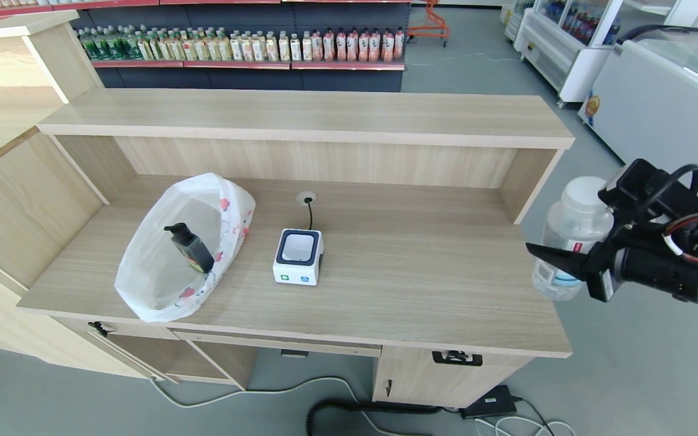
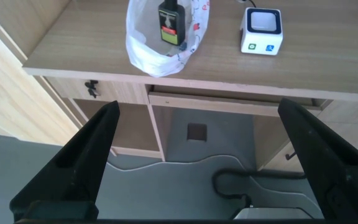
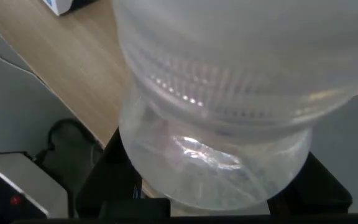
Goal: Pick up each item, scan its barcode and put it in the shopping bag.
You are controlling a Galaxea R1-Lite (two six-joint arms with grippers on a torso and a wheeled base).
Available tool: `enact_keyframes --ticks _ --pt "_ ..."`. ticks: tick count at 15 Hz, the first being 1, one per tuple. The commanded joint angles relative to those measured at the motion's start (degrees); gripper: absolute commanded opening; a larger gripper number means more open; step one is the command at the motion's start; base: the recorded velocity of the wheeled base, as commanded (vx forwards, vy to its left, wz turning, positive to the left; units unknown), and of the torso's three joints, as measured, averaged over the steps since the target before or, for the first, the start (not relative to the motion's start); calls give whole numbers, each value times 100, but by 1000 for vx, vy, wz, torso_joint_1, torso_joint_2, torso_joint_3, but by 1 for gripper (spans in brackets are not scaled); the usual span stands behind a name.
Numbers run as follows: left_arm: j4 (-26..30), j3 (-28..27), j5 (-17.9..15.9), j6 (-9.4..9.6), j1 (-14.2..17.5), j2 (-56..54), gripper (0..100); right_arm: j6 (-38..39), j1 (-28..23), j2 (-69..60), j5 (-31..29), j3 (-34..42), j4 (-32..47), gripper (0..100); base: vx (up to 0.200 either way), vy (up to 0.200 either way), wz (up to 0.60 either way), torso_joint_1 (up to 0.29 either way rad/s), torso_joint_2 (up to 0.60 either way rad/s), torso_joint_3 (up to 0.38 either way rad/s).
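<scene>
My right gripper (image 1: 558, 263) is shut on a clear plastic bottle (image 1: 570, 236) with a white cap, held in the air just off the counter's right end. In the right wrist view the bottle (image 3: 222, 118) sits close between the dark fingers. A white shopping bag (image 1: 182, 248) with red print lies open on the counter's left side, with a dark pump bottle (image 1: 191, 247) inside it. The white barcode scanner (image 1: 299, 256) stands mid-counter, right of the bag. My left gripper (image 2: 197, 162) hangs open in front of the counter, higher than its top, with the bag (image 2: 166, 31) and the scanner (image 2: 263, 30) beyond it.
The wooden counter (image 1: 397, 266) has a raised back ledge (image 1: 306, 118) and side walls. A cable hole (image 1: 306, 197) sits behind the scanner. Cables (image 1: 349, 412) lie on the floor in front. Drink shelves (image 1: 246, 45) and freezers (image 1: 658, 91) stand farther back.
</scene>
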Motion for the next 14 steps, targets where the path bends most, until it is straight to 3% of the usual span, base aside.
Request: enact_keyframes --ticks 1,2,5,13,14 --pt "-1 1 2 0 -1 -2 100 -605 -209 70 -55 -194 -19 0 0 0 0 0 0 0" --pt "-1 1 2 0 -1 -2 100 -1159 -218 70 -363 -229 -142 0 0 0 0 0 0 0" --pt "-1 1 2 0 -1 -2 100 -1739 -121 88 -424 -247 -151 0 0 0 0 0 0 0" --pt "-1 1 2 -9 -1 -2 100 -2012 -69 88 -460 -229 -159 0 0 0 0 0 0 0" --pt "-1 1 2 -9 -1 -2 100 -2012 -69 88 -460 -229 -159 0 0 200 0 2 2 2"
